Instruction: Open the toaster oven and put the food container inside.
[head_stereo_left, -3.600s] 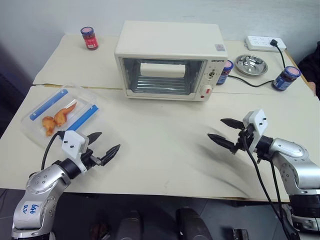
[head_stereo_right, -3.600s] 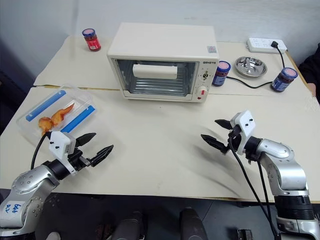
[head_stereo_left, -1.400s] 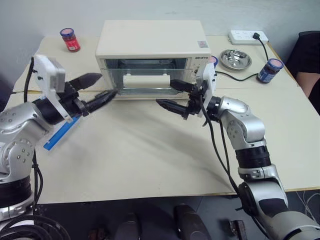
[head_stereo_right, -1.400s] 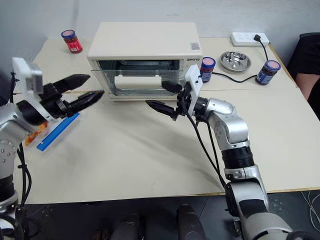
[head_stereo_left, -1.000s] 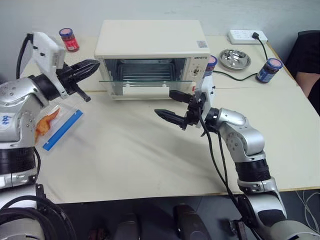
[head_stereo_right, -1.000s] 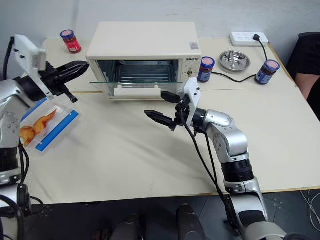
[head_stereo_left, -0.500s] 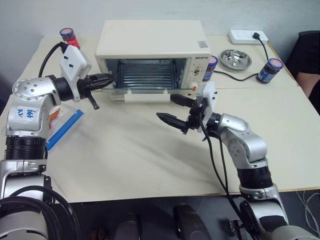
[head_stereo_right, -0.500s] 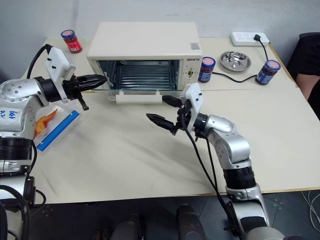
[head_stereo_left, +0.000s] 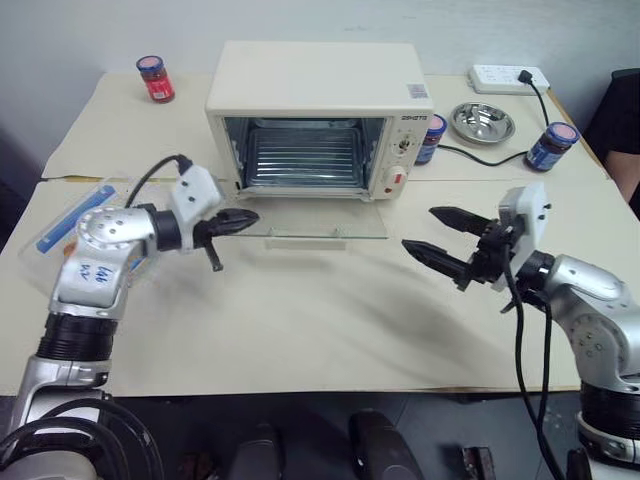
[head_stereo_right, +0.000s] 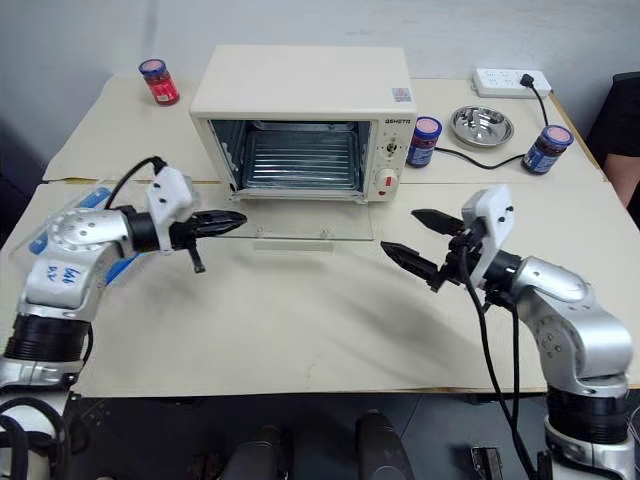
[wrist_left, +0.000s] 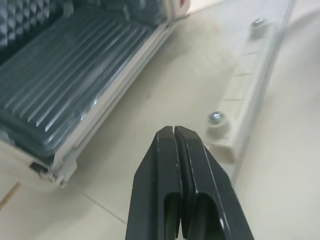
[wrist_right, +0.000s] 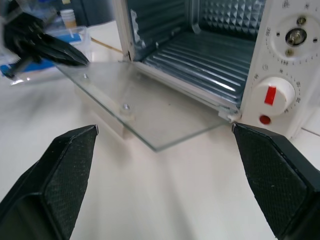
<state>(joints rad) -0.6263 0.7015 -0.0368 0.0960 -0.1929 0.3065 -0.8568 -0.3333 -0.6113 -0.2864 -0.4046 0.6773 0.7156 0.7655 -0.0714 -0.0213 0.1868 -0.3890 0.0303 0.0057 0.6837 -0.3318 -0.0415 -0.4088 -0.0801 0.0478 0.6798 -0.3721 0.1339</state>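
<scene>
left gripper (head_stereo_left: 238, 220) jaws pressed together, empty, held above the open oven (head_stereo_left: 318, 90) door (head_stereo_left: 310, 222) | right gripper (head_stereo_left: 440, 236) jaws spread wide, empty, held clear

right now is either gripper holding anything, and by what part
Nothing is held. The left gripper is shut on nothing at the left corner of the oven's open glass door; the right gripper hangs open.

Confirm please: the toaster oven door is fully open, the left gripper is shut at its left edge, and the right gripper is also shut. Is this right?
Not quite. The right gripper is open, its fingers spread wide, as the right wrist view shows. The rest holds: the toaster oven door lies open and the left gripper is shut at its left edge.
</scene>
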